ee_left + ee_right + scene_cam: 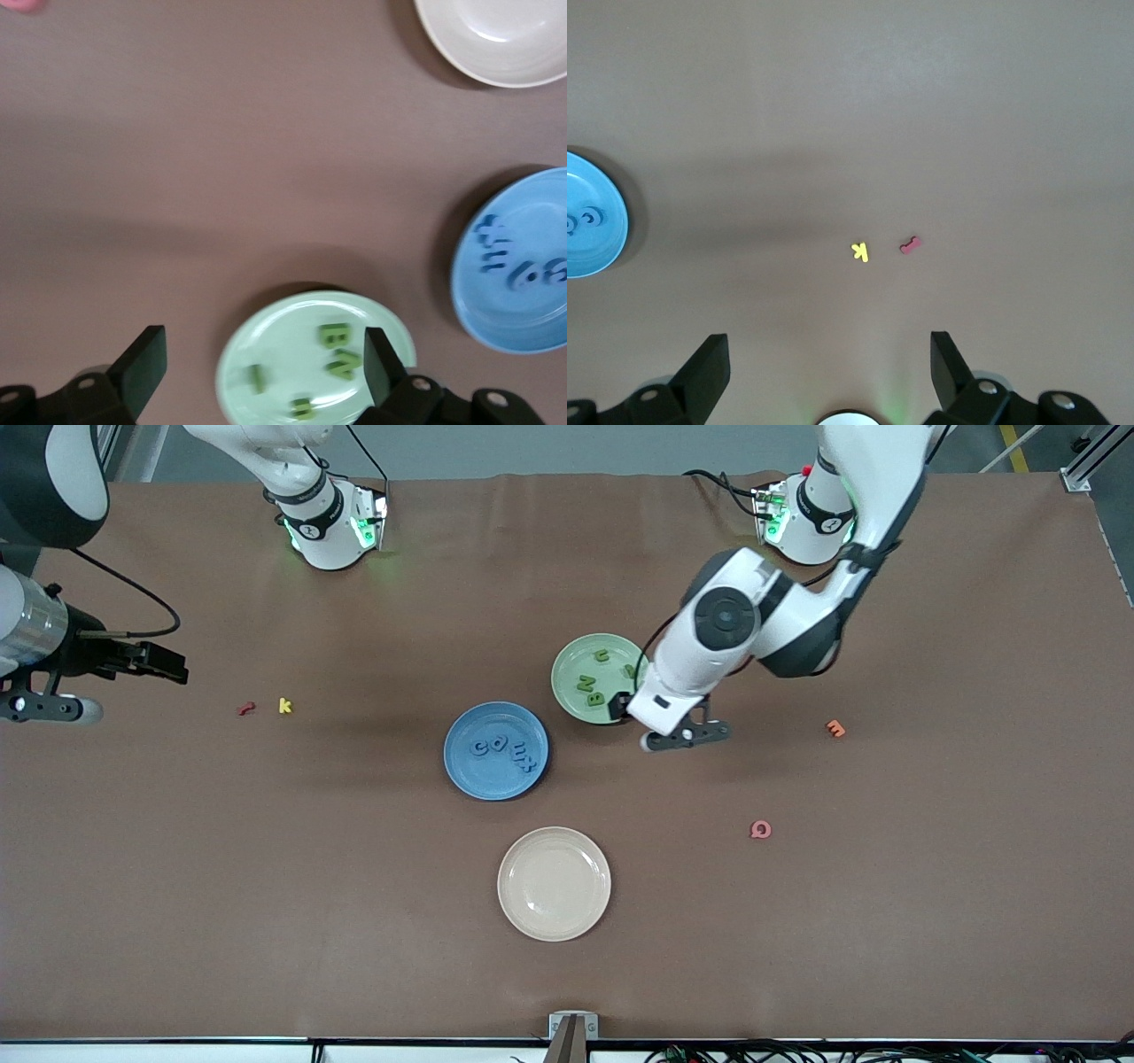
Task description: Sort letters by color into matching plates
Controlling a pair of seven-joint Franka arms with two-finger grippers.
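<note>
Now four green letters (595, 684) lie in the green plate (576, 657), four blue letters (501, 750) in the blue plate (469, 766); left gripper (259, 365), right gripper (830, 370) spread empty.

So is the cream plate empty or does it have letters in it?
Empty: the cream plate shows only bare surface, no letters, in the front and left wrist views.

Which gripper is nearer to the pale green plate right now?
Left. The left gripper hangs open well above the green plate, at its rim. The right gripper waits open at the right arm's end of the table.

White rounded arm links with black joint caps, black cables, green-lit bases.
</note>
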